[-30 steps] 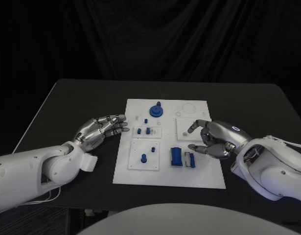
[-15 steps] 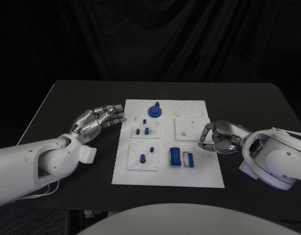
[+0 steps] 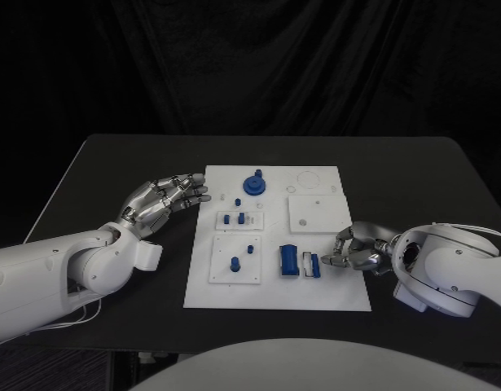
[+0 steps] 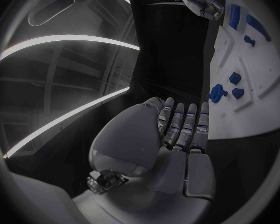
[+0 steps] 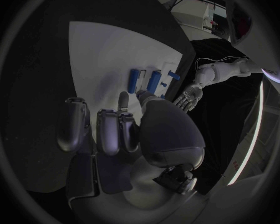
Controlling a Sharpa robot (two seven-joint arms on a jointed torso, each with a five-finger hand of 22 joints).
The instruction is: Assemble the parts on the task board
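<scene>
The white task board (image 3: pixel 276 287) lies mid-table. A blue round knob (image 3: pixel 256 184) stands at its far end, with small blue pegs (image 3: pixel 236 217) nearer and another peg (image 3: pixel 236 262) on the near-left sub-plate. A blue block (image 3: pixel 289 261) and a thin blue-and-white piece (image 3: pixel 313 265) lie just right of the board's middle. My right hand (image 3: pixel 356 248) sits at the board's right edge beside the thin piece, fingers curled in, nothing visibly held. In the right wrist view its fingertips (image 5: pixel 123 98) point toward the blue block (image 5: pixel 135 79). My left hand (image 3: pixel 168 198) hovers flat left of the board, empty, fingers stretched (image 4: pixel 184 124).
A blank square sub-plate (image 3: pixel 315 213) sits on the board's right half, above my right hand. Bare black table (image 3: pixel 121 163) surrounds the board, wide on both sides. The table's far edge runs behind the board.
My right hand slid from the square sub-plate toward me along the board's right edge, curling its fingers, to beside the thin piece. My left hand rose slightly, then held still.
</scene>
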